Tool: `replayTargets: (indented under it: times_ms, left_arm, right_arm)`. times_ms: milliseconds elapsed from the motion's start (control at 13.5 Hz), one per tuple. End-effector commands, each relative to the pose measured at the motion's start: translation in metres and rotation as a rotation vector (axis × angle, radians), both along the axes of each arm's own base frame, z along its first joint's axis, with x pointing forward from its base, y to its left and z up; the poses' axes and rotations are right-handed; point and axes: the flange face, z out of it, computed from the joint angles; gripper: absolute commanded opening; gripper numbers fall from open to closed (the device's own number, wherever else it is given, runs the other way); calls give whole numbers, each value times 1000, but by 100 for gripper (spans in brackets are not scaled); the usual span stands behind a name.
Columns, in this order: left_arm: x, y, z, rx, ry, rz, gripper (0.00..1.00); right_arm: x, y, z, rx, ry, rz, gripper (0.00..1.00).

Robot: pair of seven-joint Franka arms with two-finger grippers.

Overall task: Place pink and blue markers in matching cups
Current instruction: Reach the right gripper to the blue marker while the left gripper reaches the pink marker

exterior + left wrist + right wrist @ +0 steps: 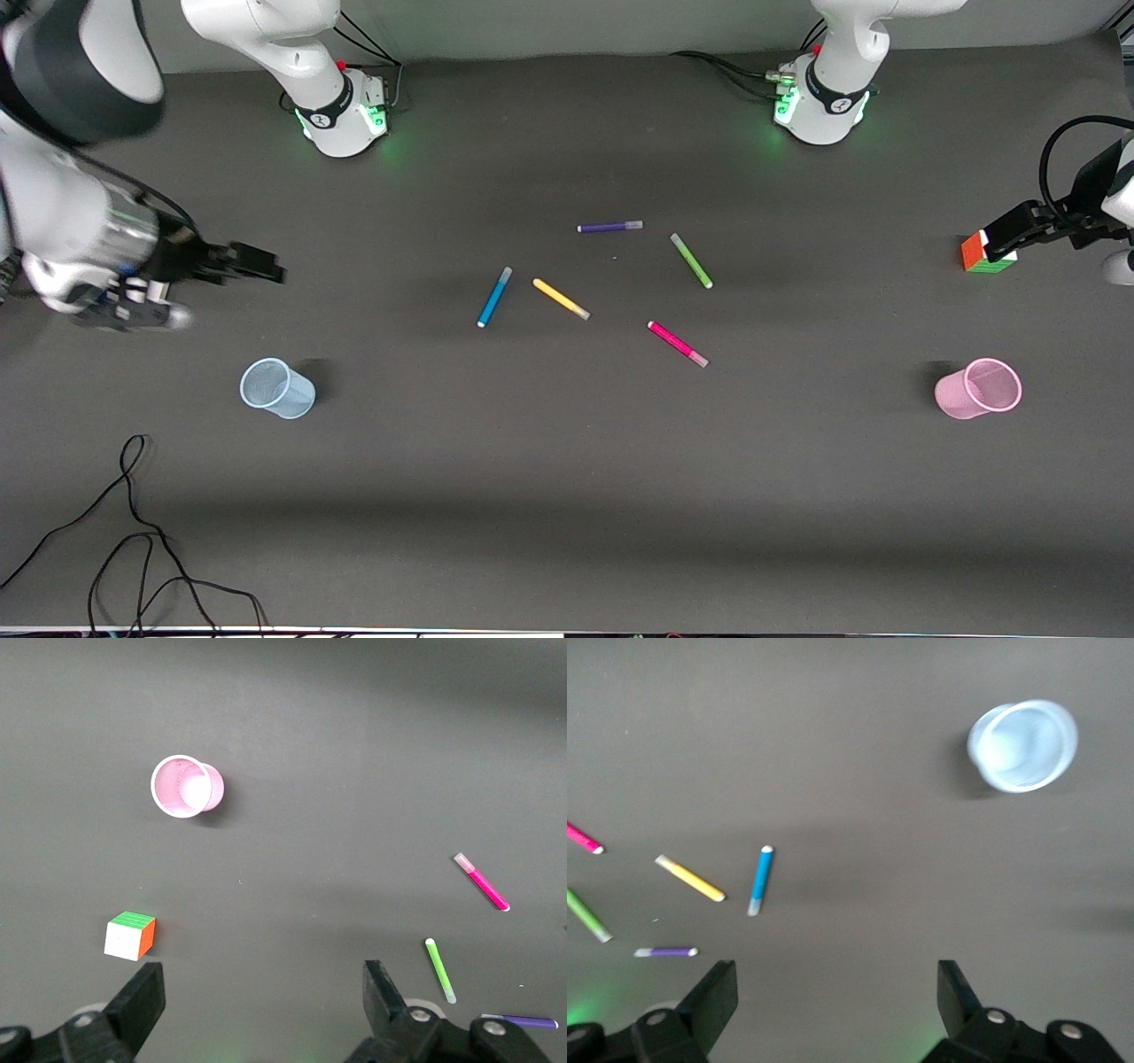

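The blue marker (494, 297) and the pink marker (677, 344) lie flat mid-table among other pens. The pale blue cup (277, 388) stands toward the right arm's end, and the pale pink cup (978, 388) toward the left arm's end. My right gripper (257, 263) is open and empty, in the air over bare table at its end. Its wrist view shows the blue cup (1022, 745), the blue marker (760, 880) and its own fingers (837, 992). My left gripper (1005, 235) is open and empty over the cube. Its wrist view shows the pink cup (186, 787) and the pink marker (482, 882).
A purple pen (609, 227), a green pen (691, 260) and a yellow pen (561, 299) lie close to the two markers. A colour cube (985, 254) sits at the left arm's end. Black cables (133, 532) trail over the near corner at the right arm's end.
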Motion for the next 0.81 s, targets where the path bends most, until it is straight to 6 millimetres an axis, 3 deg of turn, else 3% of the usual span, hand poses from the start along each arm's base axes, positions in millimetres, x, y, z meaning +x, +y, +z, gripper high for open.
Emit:
replayTargets:
  times_ms: [0, 148, 370, 519, 741]
  left_arm:
    - [10, -34, -9, -5, 15, -52, 99]
    - [21, -71, -36, -5, 53, -78, 99]
    - [38, -128, -75, -19, 40, -30, 99]
    - [56, -171, -124, -40, 40, 41, 99]
    - [79, -231, -214, -47, 94, 206, 99]
  right_arm:
    - [15, 38, -44, 36, 78, 3, 100]
    - [14, 75, -73, 40, 135, -12, 100]
    - [7, 132, -99, 19, 168, -50, 100]
    - [5, 153, -127, 12, 199, -41, 100]
    - [7, 177, -187, 27, 263, -74, 100]
